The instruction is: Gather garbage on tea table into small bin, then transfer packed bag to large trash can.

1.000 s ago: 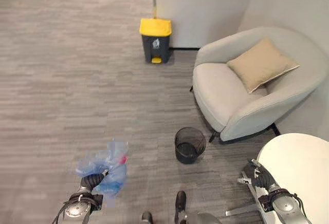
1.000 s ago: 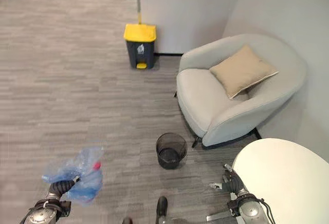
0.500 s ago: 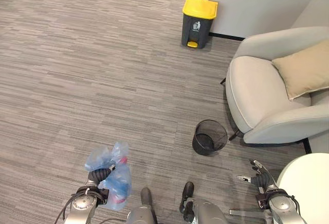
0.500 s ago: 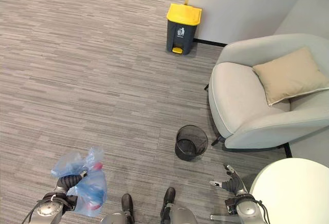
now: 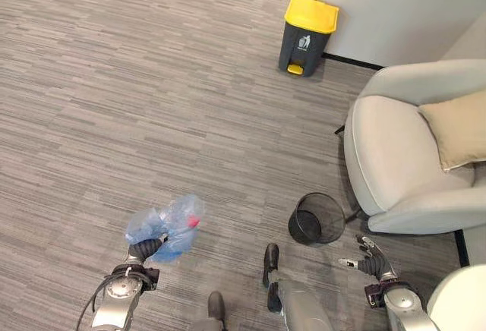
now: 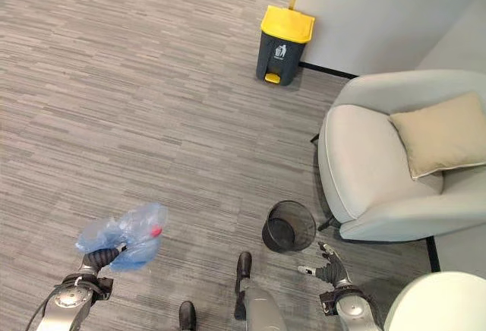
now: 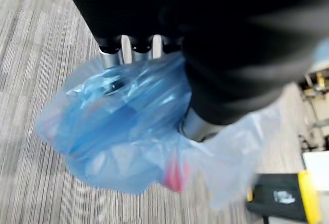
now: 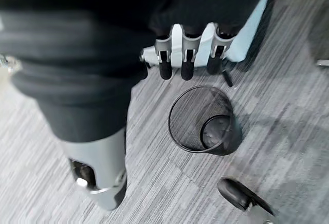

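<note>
The blue bag (image 5: 168, 225) is gripped by the left hand (image 5: 146, 249) at lower left, now at about the same height as half a second ago. The right hand (image 5: 370, 256) is held open, empty, beside the mesh bin (image 5: 317, 219). The yellow-lidded can (image 5: 307, 35) is seen at upper right.

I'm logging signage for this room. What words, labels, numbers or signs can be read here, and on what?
No words or numbers can be read.
Dark grey pedal bin with yellow lid: a small white pictogram on its front, too small to make out.
Blue plastic bag in the left hand: no print shows.
</note>
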You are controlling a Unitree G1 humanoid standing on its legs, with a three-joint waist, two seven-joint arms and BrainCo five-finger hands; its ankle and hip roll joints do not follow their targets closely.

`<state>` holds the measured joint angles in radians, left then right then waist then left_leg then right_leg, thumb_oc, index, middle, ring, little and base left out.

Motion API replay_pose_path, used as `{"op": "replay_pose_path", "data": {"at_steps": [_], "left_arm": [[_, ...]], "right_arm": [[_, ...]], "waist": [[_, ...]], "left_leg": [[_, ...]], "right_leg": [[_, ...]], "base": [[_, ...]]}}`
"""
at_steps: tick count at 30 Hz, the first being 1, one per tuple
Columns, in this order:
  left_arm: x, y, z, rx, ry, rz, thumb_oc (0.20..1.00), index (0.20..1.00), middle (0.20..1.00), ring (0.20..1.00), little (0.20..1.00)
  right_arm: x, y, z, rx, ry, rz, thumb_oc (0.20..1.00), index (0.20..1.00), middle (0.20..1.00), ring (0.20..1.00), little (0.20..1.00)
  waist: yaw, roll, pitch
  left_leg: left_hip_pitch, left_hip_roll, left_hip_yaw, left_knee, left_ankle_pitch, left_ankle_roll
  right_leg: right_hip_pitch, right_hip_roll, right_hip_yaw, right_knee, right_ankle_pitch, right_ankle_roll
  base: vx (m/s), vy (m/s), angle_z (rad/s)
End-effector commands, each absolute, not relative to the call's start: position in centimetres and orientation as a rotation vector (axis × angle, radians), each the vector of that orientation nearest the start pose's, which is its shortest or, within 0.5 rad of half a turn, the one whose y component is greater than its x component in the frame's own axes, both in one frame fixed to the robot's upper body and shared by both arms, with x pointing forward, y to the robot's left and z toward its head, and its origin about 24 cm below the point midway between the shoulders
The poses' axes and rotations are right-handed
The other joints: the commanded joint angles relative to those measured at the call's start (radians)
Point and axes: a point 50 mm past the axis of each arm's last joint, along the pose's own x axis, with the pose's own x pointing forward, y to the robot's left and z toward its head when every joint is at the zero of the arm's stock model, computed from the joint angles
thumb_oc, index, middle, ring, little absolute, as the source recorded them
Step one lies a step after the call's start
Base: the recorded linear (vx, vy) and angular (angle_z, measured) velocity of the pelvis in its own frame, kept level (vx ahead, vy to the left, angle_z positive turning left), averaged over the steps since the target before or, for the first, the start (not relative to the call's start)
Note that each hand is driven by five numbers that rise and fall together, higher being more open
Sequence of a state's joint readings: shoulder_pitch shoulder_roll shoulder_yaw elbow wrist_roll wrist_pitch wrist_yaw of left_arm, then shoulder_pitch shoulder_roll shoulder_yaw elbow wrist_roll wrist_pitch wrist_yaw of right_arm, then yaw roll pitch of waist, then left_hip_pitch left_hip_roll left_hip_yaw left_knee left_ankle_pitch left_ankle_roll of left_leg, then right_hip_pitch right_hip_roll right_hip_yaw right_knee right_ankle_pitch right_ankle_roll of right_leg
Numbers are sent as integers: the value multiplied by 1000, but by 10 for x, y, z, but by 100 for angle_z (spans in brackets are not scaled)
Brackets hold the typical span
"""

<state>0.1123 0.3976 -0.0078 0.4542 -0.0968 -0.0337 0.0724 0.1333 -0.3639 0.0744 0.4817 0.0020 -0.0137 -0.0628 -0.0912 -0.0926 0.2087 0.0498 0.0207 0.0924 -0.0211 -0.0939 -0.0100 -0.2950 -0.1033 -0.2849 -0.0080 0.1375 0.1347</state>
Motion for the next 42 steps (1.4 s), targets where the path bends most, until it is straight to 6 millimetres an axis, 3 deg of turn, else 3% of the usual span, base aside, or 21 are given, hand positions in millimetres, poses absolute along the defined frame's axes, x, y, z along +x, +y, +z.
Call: {"op": "replay_pose_path", "data": {"at_steps": [1,3,5,7,9,12,14,17,20,23,29,33,34,36,37,38,42], "left_arm": [[206,277,-27,399,375,158,200,200,200,200,200],[204,273,-29,383,382,150,200,200,200,200,200],[204,272,-30,377,379,148,200,200,200,200,200],[204,269,-31,357,375,143,200,200,200,200,200],[206,266,-31,338,372,144,200,200,200,200,200],[206,264,-31,330,367,146,200,200,200,200,200],[205,265,-31,335,368,148,200,200,200,200,200],[204,266,-31,342,373,150,200,200,200,200,200],[203,265,-32,347,382,140,200,200,200,200,200],[202,263,-32,338,380,139,200,200,200,200,200],[197,265,-34,327,390,144,200,200,200,200,200],[201,269,-30,339,377,148,200,200,200,200,200],[204,269,-28,346,370,146,200,200,200,200,200],[205,269,-27,346,366,147,200,200,200,200,200],[206,269,-26,346,364,152,200,200,200,200,200],[204,271,-26,346,368,156,200,200,200,200,200],[206,271,-27,338,371,159,200,200,200,200,200]], "right_arm": [[186,-263,-58,-420,530,-106,1000,1000,1000,1000,1000],[185,-265,-58,-433,536,-101,1000,1000,1000,1000,1000],[186,-269,-56,-441,530,-108,1000,1000,1000,1000,1000],[186,-273,-55,-452,532,-113,1000,1000,1000,1000,1000],[187,-275,-54,-467,537,-117,1000,1000,1000,1000,1000],[191,-277,-51,-486,527,-113,1000,1000,1000,1000,1000],[191,-277,-51,-494,526,-109,1000,1000,1000,1000,1000],[191,-278,-51,-493,526,-118,1000,1000,1000,1000,1000],[187,-277,-54,-481,541,-126,1000,1000,1000,1000,1000],[188,-275,-57,-477,547,-125,1000,1000,1000,1000,1000],[197,-262,-58,-466,536,-79,1000,1000,1000,1000,1000],[208,-254,-53,-472,499,-48,1000,1000,1000,1000,1000],[214,-249,-50,-468,476,-36,1000,1000,1000,1000,1000],[216,-246,-49,-462,471,-30,1000,1000,1000,1000,1000],[219,-245,-47,-461,463,-23,1000,1000,1000,1000,1000],[219,-245,-47,-461,463,-18,1000,1000,1000,1000,1000],[215,-248,-50,-467,485,-25,1000,1000,1000,1000,1000]], "waist": [[-32,25,-29],[-41,41,-39],[-48,60,-53],[-49,68,-60],[-44,58,-57],[-27,33,-52],[-12,18,-44],[13,6,-30],[40,16,-22],[67,29,-17],[110,13,-56],[117,0,-49],[110,10,-41],[106,14,-34],[97,24,-27],[71,37,-9],[29,29,9]], "left_leg": [[122,-75,4,45,-159,9],[120,-40,14,92,-140,-20],[107,-3,34,166,-63,-66],[83,28,59,258,1,-89],[26,48,91,321,23,-75],[-65,48,122,305,-30,-44],[-127,41,121,287,-45,-40],[-221,37,97,226,34,-54],[-305,32,64,166,133,-70],[-359,10,6,123,185,-74],[-337,-24,-26,186,109,-30],[-303,-53,-4,207,50,16],[-264,-53,10,192,28,38],[-240,-53,21,185,15,44],[-212,-48,25,169,3,47],[-130,-50,34,129,-31,46],[-19,-73,9,94,-85,32]], "right_leg": [[-26,19,25,69,-51,-4],[-11,20,20,91,-63,-18],[22,34,8,89,-79,-35],[60,54,6,81,-104,-53],[106,53,11,66,-137,-65],[154,38,35,52,-157,-60],[182,30,57,47,-169,-59],[236,39,92,31,-187,-62],[293,62,134,36,-226,-73],[347,79,182,43,-262,-78],[404,21,251,102,-298,-46],[332,-9,285,276,-234,-15],[244,-10,291,361,-183,-11],[193,-10,288,391,-168,-16],[141,-4,265,377,-173,-25],[66,4,202,307,-181,-22],[-29,10,146,126,-106,1]], "base": [[537,-275,56],[323,-206,36],[286,-191,5],[288,-177,-7],[272,-116,-13],[263,-31,-25],[257,-19,-53],[248,-21,-47],[317,21,-33],[381,94,-32],[417,161,-68],[229,122,-31],[348,176,-9],[207,98,-36],[431,73,-66],[538,68,-46],[425,-56,-8]]}}
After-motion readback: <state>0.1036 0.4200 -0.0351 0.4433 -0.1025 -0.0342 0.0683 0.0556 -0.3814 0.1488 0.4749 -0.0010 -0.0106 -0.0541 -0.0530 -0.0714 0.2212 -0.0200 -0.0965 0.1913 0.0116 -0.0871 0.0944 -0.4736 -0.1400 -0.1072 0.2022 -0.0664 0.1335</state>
